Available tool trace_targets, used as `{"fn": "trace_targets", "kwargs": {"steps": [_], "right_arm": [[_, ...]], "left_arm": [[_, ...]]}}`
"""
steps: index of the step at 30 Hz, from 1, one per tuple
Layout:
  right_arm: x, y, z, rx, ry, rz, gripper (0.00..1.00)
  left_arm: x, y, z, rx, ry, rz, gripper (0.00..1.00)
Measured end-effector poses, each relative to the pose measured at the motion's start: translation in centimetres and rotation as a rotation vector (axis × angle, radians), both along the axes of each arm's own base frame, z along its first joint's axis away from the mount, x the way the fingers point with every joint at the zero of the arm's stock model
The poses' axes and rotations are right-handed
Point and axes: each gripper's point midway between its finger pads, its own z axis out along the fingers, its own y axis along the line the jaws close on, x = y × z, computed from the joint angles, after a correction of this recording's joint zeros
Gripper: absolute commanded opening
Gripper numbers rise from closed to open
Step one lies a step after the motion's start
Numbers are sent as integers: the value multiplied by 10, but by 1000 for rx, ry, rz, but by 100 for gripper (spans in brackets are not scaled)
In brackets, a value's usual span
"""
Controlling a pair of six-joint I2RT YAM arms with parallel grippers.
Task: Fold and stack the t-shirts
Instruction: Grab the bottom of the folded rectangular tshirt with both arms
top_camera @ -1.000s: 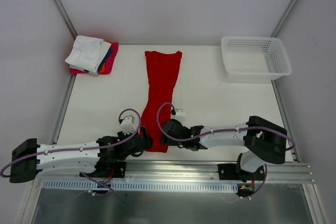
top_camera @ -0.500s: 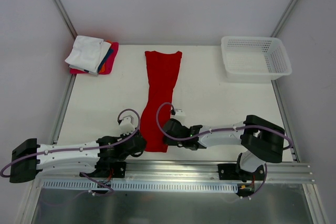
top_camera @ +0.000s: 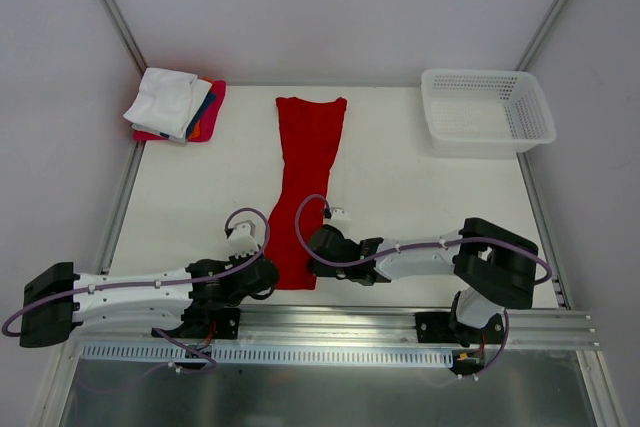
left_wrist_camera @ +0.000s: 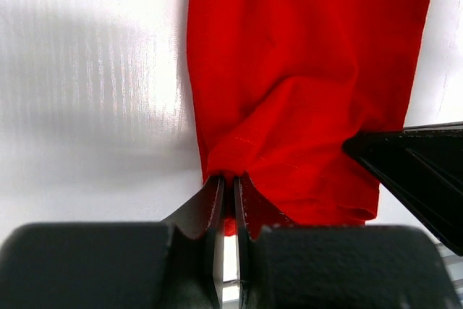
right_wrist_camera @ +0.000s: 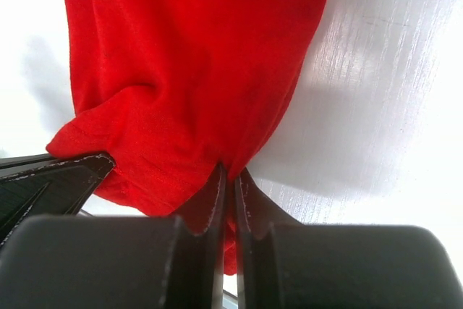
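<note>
One red t-shirt (top_camera: 305, 182) lies as a long narrow strip down the middle of the white tabletop (top_camera: 420, 197), from upper centre to lower centre of the top view. It is flat over most of its length, and its bottom hem sits between the two arms near the lower edge of the tabletop

left hand (left_wrist_camera: 233, 186): fingers pressed together, pinching the lower left corner of the hem. In the left wrist view the cloth bunches into a small raised fold right above the fingertips, with the stitch line of the hem visible. The other arm's dark finger comes in from the right edge of that frame, against the hem

right hand (right_wrist_camera: 230, 179): fingers pressed together too, pinching the lower right corner of the same hem. In the right wrist view the red cloth puckers where it enters the tips, and the other arm's dark finger shows at the lower left of that frame, against the cloth

Both hands are low, down at the tabletop, close together with only the width of the hem between them

stack of folded shirts (top_camera: 175, 105): upper left of the top view, in the corner of the tabletop. White is on top, with blue, orange and pink-red edges showing under it. It is well apart from the red t-shirt

White mesh basket (top_camera: 480, 142): upper right of the top view, on the tabletop, well apart from the red strip
</note>
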Motion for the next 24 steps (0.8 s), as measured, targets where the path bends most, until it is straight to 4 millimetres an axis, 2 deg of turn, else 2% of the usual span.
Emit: {"fn": "trace_targets", "kwargs": {"steps": [6,16,24], "right_arm": [[-1,-2,1,-6,1,0,1],[-8,-21,3,-72,12,9,1],[-5,-30,29,-113,-28,23,1]], "left_arm": [[1,-2,6,-5,-19,-28,0],[3,-20,34,-64,-43,-76,0],[5,-33,64,-115,-75,-116,0]]}}
